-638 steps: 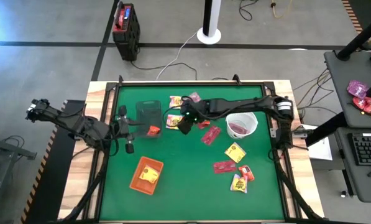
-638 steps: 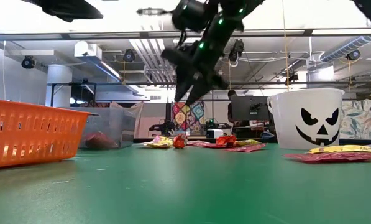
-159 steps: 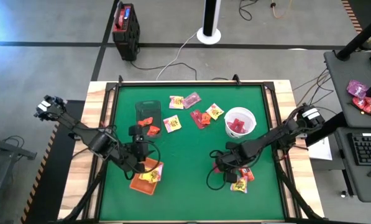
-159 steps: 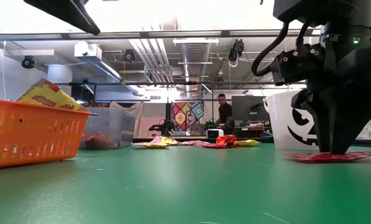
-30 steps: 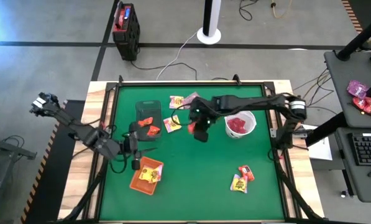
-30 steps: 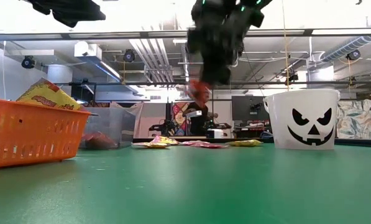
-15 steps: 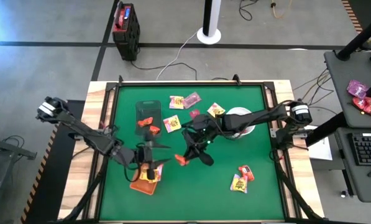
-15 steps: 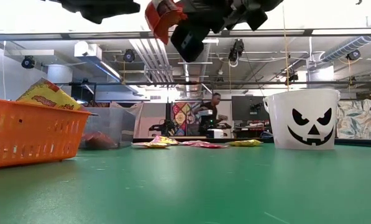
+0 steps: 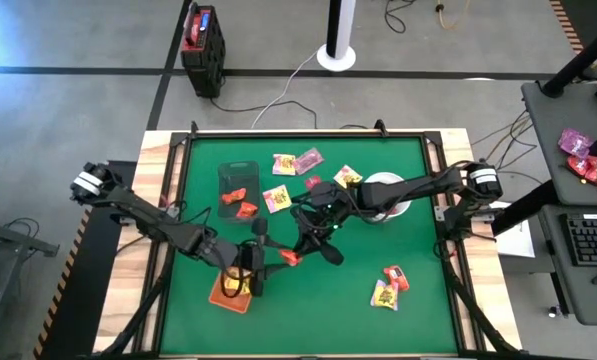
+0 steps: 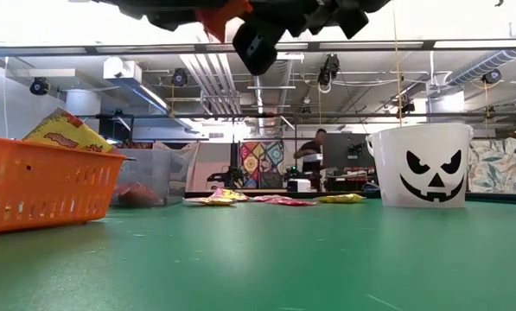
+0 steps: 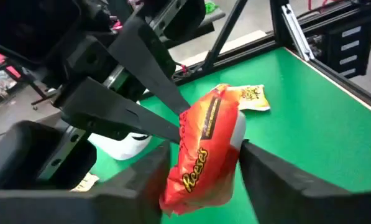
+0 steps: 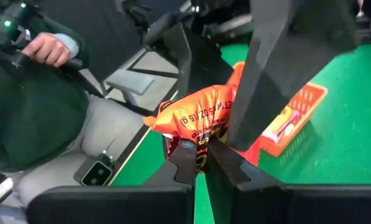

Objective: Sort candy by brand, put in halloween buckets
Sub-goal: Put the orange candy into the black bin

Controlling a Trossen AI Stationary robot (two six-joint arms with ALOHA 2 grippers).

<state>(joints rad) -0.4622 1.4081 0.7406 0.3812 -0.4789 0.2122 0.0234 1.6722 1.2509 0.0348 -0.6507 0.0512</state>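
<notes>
While the right gripper (image 9: 290, 257) pinches the orange Reese's packet (image 11: 204, 149) mid-air at frame centre, the left gripper (image 9: 266, 258) brackets it with parted jaws, beside the orange tray (image 9: 221, 296).

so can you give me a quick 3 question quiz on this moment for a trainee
1. Which arm's gripper is pinching the Reese's packet held up over the table? A) left B) right C) neither
2. True or false: the white bucket lies tipped on its side.
3. Fill in: the yellow packet seen in the low view sits in the ______ tray.

Key
1. B: the right gripper is shut on it.
2. False: it stands upright.
3. orange: it is in the orange tray.
</notes>
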